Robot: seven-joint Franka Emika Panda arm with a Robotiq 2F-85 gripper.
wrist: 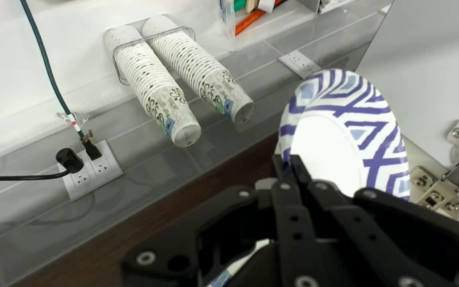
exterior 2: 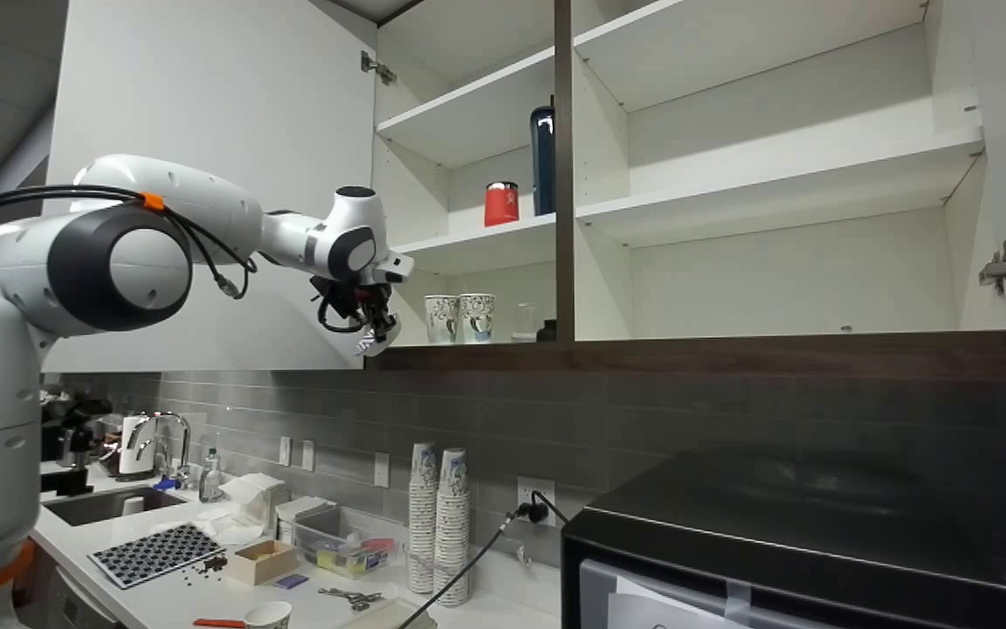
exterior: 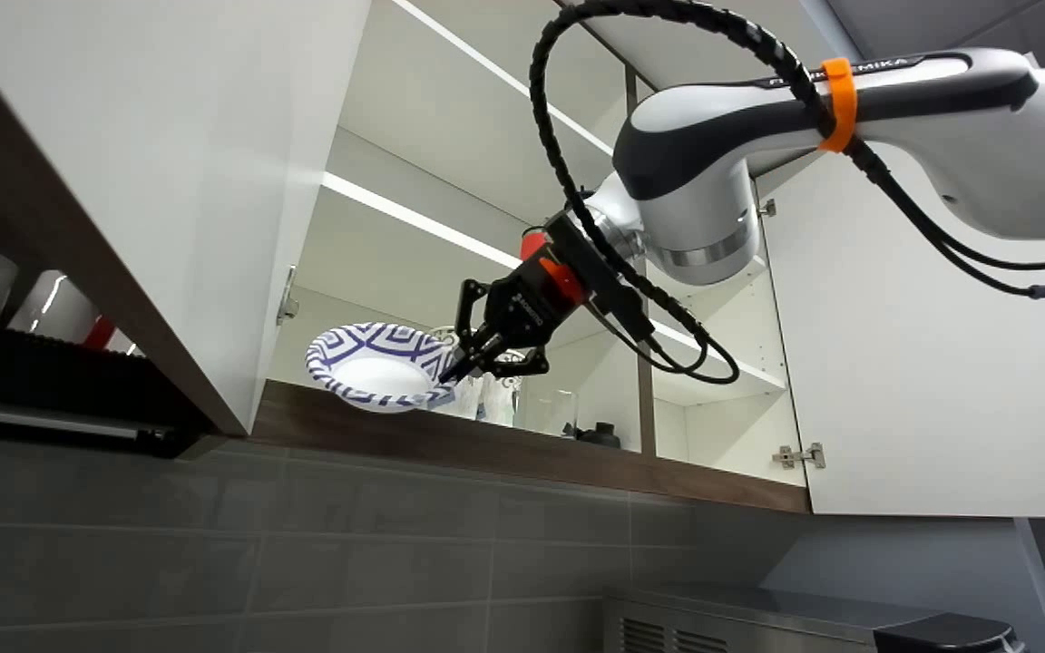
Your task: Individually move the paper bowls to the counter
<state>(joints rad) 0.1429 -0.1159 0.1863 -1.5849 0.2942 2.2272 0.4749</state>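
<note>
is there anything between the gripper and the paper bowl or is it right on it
Nothing lies between them: the wrist view shows the gripper shut on the rim of the paper bowl, with no gap.

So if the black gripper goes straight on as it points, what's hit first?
Beyond the purple-and-white paper bowl pinched by the gripper, probably the grey tiled wall. Depth is unclear: the dark brown wooden cabinet edge or white cabinet door could come first.
</note>
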